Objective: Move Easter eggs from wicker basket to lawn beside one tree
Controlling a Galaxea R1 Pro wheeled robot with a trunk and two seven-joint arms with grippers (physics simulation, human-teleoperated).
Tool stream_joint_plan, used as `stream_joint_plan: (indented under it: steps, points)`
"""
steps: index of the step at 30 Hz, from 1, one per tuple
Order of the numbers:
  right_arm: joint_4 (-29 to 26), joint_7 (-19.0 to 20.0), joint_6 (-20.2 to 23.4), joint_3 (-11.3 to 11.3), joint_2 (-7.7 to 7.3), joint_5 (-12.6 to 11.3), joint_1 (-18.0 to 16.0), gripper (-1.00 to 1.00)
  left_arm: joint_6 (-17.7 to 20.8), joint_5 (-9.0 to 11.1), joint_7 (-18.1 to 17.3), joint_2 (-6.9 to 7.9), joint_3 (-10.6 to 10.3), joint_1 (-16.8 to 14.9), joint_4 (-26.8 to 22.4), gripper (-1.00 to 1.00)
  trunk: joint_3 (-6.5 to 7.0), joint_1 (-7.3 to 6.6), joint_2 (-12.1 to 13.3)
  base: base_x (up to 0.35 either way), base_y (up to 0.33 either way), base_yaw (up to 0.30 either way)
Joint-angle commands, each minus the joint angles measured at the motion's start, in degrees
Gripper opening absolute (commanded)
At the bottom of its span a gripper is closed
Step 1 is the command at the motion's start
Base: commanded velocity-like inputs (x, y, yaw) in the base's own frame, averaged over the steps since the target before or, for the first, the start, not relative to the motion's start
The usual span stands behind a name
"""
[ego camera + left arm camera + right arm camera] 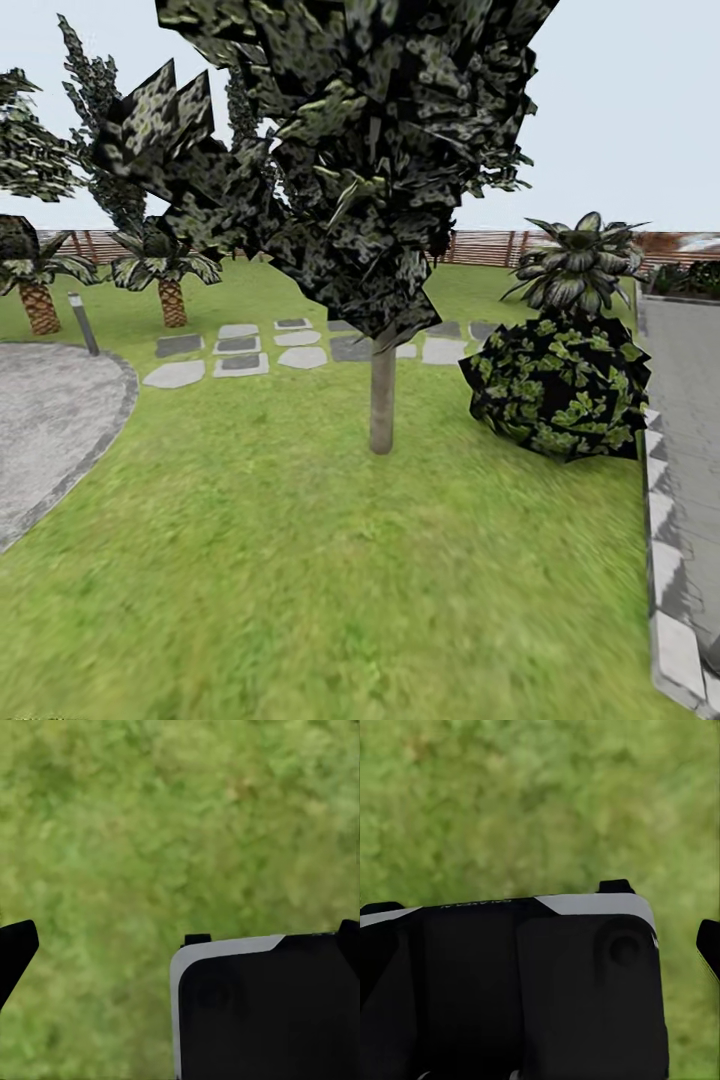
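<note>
The lawn (300, 560) spreads wide and green through the garden, up to a brown slat fence (490, 247) at the back. The Easter eggs and the wicker basket are out of view. In the left wrist view my left gripper (180, 939) hangs open above the grass (180, 817), its dark fingertips (15, 949) far apart and holding nothing. In the right wrist view my right gripper (544, 934) is open too, over grass (540, 795), with one fingertip (709, 945) showing. A black, white-trimmed part of my own body (262, 1012) lies under both.
A dark, cone-crowned tree on a thin grey stem (381, 400) stands mid-lawn. A round bush (560, 395) and a spiky plant (580, 265) are to its right, beside grey paving (690, 480). Stepping stones (240, 350), short palms (172, 285), a post (84, 322) and a gravel patch (50, 420) lie left.
</note>
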Motion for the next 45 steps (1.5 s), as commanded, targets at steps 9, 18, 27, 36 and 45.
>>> stream_joint_plan:
  steps: [9,18,27,36,45]
  points:
    - [-0.14,0.09,0.33,-0.32,0.05,-0.02,0.02,1.00,-0.19,-0.04,0.10,0.01,-0.26,-0.02,0.07,1.00,-0.05,0.05,-0.05,0.315,0.000,0.093]
    - [-0.14,0.09,0.33,-0.32,0.05,-0.01,0.02,1.00,-0.19,-0.04,0.10,0.01,-0.26,-0.03,0.07,1.00,-0.05,0.05,-0.05,0.331,0.000,0.079]
    - [-0.14,0.07,0.33,-0.32,0.06,-0.02,0.02,1.00,-0.21,-0.03,0.10,0.01,-0.26,0.00,0.07,1.00,-0.05,0.05,-0.05,0.280,0.000,0.246]
    - [-0.14,0.09,0.33,-0.32,0.05,-0.07,0.02,1.00,-0.27,0.00,0.10,0.01,-0.26,-0.02,0.07,1.00,-0.05,0.05,-0.05,0.044,0.000,0.062]
    - [-0.14,0.09,0.33,-0.32,0.05,-0.08,0.02,1.00,-0.28,-0.03,0.10,0.01,-0.26,-0.03,0.07,1.00,-0.05,0.05,-0.05,0.004,0.000,0.005]
